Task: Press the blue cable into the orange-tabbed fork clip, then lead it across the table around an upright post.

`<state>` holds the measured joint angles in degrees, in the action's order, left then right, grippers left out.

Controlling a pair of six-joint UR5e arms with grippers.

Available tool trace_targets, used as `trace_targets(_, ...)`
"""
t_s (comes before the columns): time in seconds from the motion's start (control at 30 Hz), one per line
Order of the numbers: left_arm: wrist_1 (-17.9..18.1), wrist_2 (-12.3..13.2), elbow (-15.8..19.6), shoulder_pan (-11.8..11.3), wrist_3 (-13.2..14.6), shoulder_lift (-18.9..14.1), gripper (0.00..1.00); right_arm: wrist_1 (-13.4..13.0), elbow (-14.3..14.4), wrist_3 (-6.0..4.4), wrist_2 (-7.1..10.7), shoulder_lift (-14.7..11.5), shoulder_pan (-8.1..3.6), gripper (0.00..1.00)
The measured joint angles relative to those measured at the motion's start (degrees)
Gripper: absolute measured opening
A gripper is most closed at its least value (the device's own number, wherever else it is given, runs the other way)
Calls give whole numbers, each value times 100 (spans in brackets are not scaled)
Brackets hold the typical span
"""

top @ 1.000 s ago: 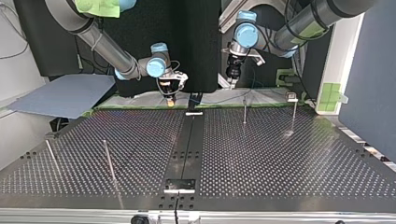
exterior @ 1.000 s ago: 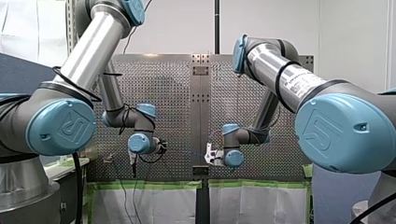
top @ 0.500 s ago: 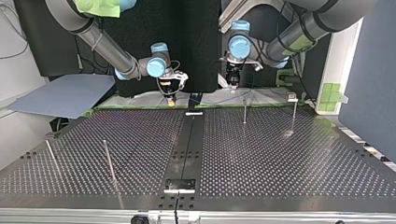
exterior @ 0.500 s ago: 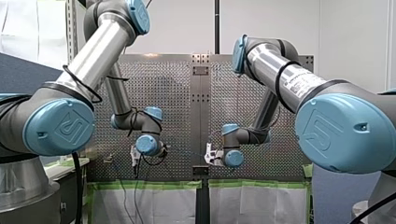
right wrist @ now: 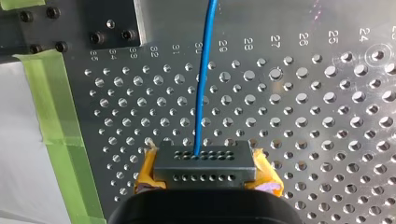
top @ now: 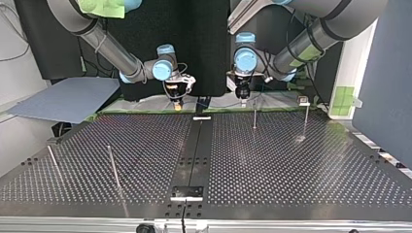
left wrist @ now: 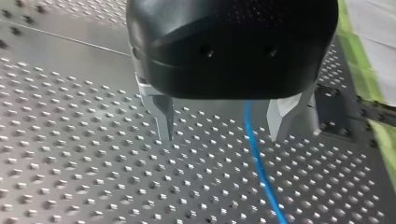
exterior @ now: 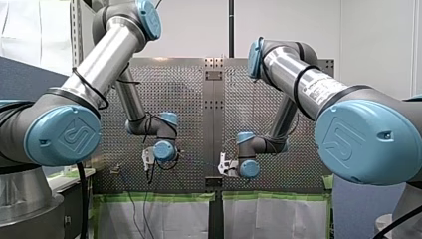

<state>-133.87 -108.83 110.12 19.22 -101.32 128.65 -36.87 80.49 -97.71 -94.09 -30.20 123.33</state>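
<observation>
Cable (left wrist: 258, 161) at both my grippers
It lies on the table (left wrist: 70, 163) between my left gripper's (left wrist: 222, 137) fingers, touching neither, and runs on ahead. From between my right gripper's (right wrist: 205, 176) fingers it leads straight ahead over the table.

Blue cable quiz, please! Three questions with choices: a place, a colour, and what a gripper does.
1. In the left wrist view, the blue cable lies: A between my left gripper's fingers; B around a post; C on green tape.
2. My right gripper's pads are: A green; B yellow; C white.
3. My right gripper is: A open; B shut on the blue cable; C out of sight.
Answers: 1 A: it runs between the spread fingers. 2 B: yellow shows beside the dark fingers. 3 B: the cable leaves its closed fingers.
</observation>
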Motion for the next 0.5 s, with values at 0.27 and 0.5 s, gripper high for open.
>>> trace_targets(0.27,-185,-158,-398,13,126,263,100,7,-1,9,12,0,-2,0)
trace_targets(0.5,-310,-246,-658,19,136,374,100,12,-1,13,13,0,1,0)
